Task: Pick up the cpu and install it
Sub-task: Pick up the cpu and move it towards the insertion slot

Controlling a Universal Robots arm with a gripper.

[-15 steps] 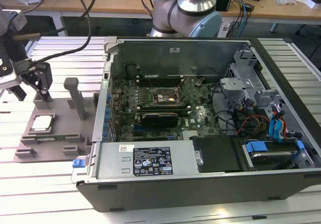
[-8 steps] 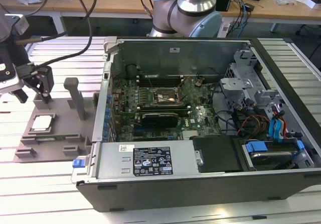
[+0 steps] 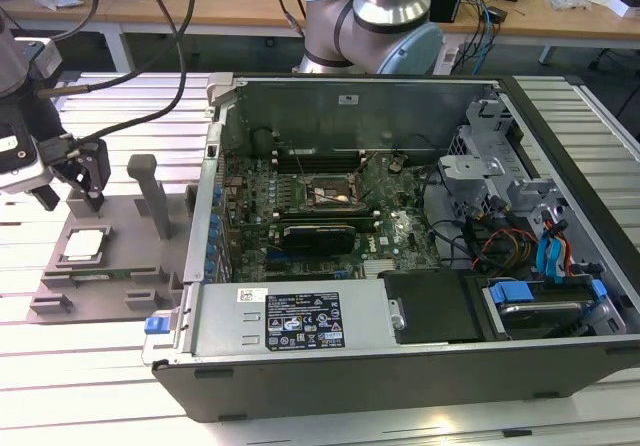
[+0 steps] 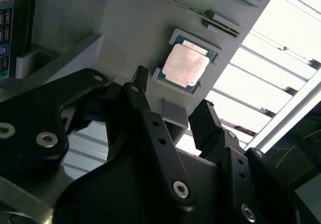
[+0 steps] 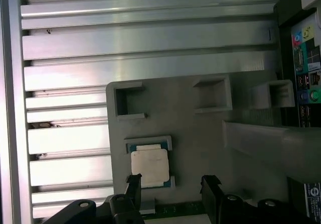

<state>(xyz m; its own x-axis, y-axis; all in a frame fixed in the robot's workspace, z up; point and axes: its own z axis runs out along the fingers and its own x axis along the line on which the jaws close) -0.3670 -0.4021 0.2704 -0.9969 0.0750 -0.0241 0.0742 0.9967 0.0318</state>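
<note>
The cpu (image 3: 84,245) is a small square chip with a pale metal top, lying flat in a recess of the grey plastic fixture (image 3: 125,266) on the exterior view's left. My gripper (image 3: 72,194) hangs just above the fixture, a little behind the chip, open with nothing between its fingers. In both wrist views the cpu (image 4: 185,66) (image 5: 149,166) lies just beyond the black fingertips (image 4: 141,78) and off to one side, closest to one fingertip (image 5: 134,180). The gripper (image 4: 170,96) (image 5: 172,181) touches nothing. The motherboard's open socket (image 3: 330,195) sits in the middle of the computer case.
The open computer case (image 3: 300,316) lies right of the fixture in the exterior view, its side wall close by. A tall grey post (image 3: 152,194) rises from the fixture. A long black expansion card (image 3: 318,236) sits below the socket. The slatted metal table (image 3: 60,366) surrounds everything.
</note>
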